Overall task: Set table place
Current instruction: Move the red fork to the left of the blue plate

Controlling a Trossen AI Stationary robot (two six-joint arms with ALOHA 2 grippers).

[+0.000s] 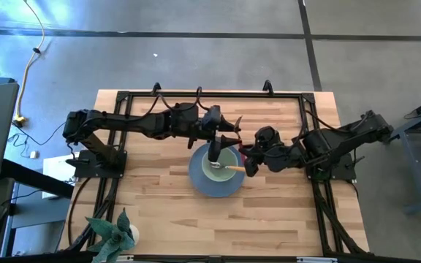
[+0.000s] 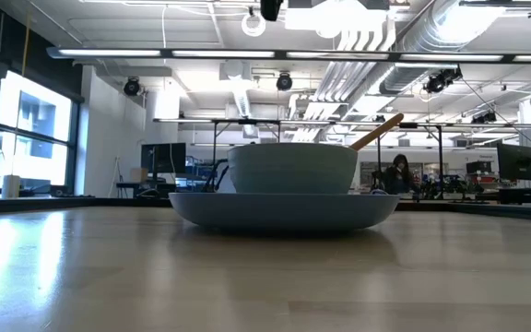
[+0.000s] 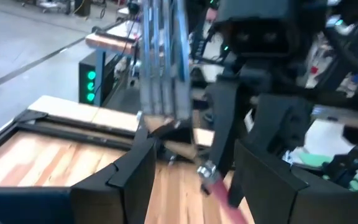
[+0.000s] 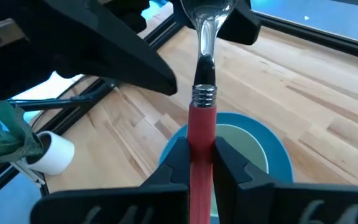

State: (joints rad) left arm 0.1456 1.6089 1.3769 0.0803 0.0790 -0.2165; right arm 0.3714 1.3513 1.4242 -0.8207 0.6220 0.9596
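The grey-blue plate (image 1: pixel 199 183) lies on the wood table (image 1: pixel 283 212) with the pale green bowl (image 1: pixel 216 172) in it; both also show in the low view, plate (image 2: pixel 284 210) and bowl (image 2: pixel 293 168). The yellow-handled spoon (image 1: pixel 234 169) leans in the bowl, handle up over the rim (image 2: pixel 376 132). My right gripper (image 1: pixel 248 157) is shut on the red-handled fork (image 4: pixel 201 124) above the plate's right side. My left gripper (image 1: pixel 229 131) is open; its fingers (image 3: pixel 132 174) stand on either side of the fork's metal end (image 3: pixel 163 62). I cannot tell whether they touch it. My right gripper pinches the fork's red handle (image 4: pixel 201 134) between its two fingers, a little behind the metal collar (image 4: pixel 204 94). The fingers lie along the handle. The fork is lifted clear over the plate and bowl, its metal end pointing away toward my left gripper.
A black metal frame (image 1: pixel 123 98) runs around the work area. A small potted plant (image 1: pixel 112 234) stands at the table's near left corner and also shows in the right wrist view (image 4: pixel 51 152). Bare wood lies in front of the plate (image 1: pixel 218 226).
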